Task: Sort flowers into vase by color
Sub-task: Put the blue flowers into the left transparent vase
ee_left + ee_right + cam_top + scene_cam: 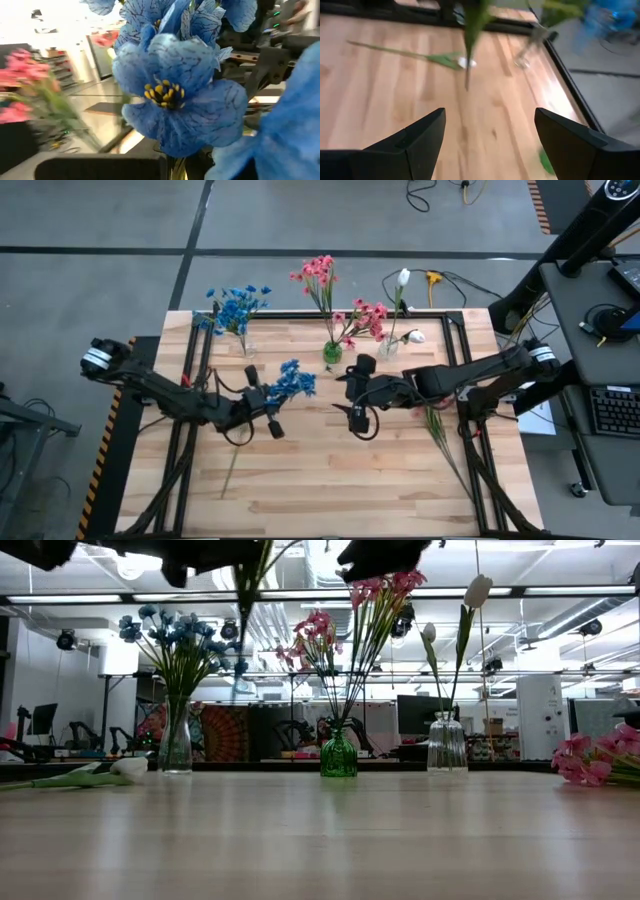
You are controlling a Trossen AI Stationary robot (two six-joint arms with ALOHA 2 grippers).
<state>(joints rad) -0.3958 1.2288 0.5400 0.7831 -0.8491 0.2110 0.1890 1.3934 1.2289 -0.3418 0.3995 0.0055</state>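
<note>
Risk first: our left gripper (pixel 262 413), fingers shut on the blue flower's (pixel 296 380) thin stem, could let it swivel or catch other blooms on the way to the blue vase (pixel 243 345) at the table's (pixel 330 470) far left. Our right gripper (pixel 358 418) hangs mid-table, fingers wide, holding nothing (a stem dangles just ahead of it). Beyond, pink sprays fill the green vase (pixel 332 352); white buds stand in clear glass (pixel 388 346). Petals look like veined fabric, stems like wire.

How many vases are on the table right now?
3, in a row along the far edge: left vase holding blue flowers, green vase holding pink ones, right vase holding white buds.
</note>
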